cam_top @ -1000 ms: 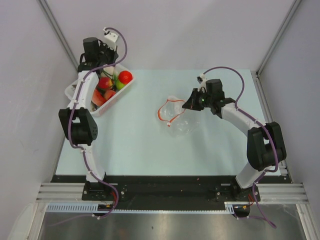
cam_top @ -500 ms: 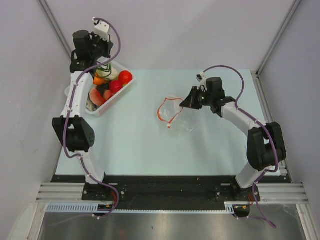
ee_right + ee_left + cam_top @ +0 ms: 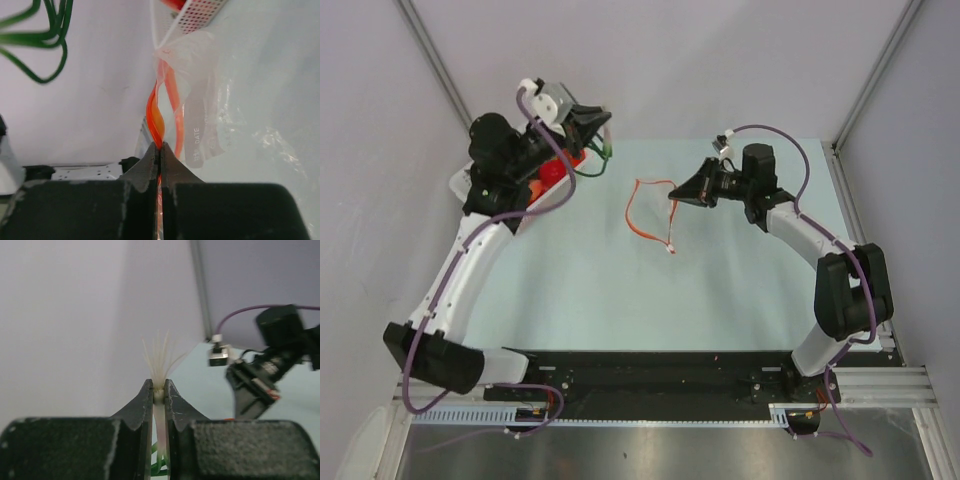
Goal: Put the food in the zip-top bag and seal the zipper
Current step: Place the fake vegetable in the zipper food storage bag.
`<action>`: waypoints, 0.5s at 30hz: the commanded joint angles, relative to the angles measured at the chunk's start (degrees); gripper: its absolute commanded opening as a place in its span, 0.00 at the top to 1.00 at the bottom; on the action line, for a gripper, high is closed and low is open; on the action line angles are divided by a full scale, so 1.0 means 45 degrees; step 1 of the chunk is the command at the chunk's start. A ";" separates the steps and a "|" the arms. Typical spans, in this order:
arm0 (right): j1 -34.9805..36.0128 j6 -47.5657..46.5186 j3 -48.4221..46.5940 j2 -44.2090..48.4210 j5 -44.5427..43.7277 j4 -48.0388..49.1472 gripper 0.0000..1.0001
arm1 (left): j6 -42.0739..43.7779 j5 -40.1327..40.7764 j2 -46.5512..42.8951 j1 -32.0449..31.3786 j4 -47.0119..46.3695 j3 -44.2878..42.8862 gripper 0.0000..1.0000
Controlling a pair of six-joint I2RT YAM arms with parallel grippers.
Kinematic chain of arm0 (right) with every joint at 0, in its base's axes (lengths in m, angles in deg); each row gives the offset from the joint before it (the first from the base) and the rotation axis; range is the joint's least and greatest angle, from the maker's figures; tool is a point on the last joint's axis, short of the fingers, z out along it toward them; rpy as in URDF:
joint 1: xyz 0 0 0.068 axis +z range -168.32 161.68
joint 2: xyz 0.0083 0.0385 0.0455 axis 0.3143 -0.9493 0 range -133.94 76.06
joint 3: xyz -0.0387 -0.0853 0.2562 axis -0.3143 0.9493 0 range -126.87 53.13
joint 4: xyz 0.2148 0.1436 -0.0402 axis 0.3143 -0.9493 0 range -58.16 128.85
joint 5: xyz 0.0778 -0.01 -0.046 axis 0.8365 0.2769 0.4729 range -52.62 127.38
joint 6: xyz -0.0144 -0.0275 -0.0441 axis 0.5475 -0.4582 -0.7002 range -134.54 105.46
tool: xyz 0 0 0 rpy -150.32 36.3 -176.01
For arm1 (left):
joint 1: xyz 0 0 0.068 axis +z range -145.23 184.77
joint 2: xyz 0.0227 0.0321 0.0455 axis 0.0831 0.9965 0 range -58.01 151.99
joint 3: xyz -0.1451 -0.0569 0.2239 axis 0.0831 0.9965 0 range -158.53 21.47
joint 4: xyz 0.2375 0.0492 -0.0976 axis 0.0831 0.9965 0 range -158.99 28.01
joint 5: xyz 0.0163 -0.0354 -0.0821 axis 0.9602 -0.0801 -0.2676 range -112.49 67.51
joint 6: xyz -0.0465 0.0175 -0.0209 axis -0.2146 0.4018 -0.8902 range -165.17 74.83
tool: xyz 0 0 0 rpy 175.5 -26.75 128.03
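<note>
Over the far left corner of the table [image 3: 620,290], the left arm is stretched long from its base, with the elbow low near the front edge and the forearm rising up and away. Its wrist is bent so that the left gripper [image 3: 605,122] points to the right, toward the middle, above the white basket [image 3: 202,14]. Its jaws stand narrow and pinch the white stalk of the green vegetable [image 3: 159,412] (it looks like a toy spring onion). Pale root hairs stick out past the fingertips, and the green leaf loops hang down under the gripper. Some red food [image 3: 552,172] shows in the basket, partly hidden behind this arm.

On the other side, the right arm keeps its elbow close to the right edge of the table, and the forearm reaches back and to the left. The right gripper [image 3: 672,195] points left, facing the other gripper but well apart from it. Its jaws are pressed fully together on the zipper [image 3: 629,215], at the right end of the strip. From there the red-orange strip runs out as an open loop, so the mouth of the zip-top bag [image 3: 197,125] stands open between the two grippers. The clear film is hardly visible from above. The right wrist view shows it crinkled beyond the fingers. I cannot tell whether its bottom touches the table.
</note>
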 commanded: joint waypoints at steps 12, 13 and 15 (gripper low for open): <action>-0.0792 0.4863 0.1284 -0.1597 0.3228 0.6129 1.00 | 0.3290 -0.0436 -0.2407 -0.5588 -0.6191 0.5432 1.00; -0.0793 0.4864 0.1264 -0.1618 0.3267 0.6129 1.00 | 0.3388 -0.0397 -0.2309 -0.5668 -0.6486 0.5763 1.00; -0.0793 0.4864 0.1245 -0.1695 0.3306 0.6090 1.00 | 0.3545 -0.0280 -0.1919 -0.5902 -0.7285 0.5999 1.00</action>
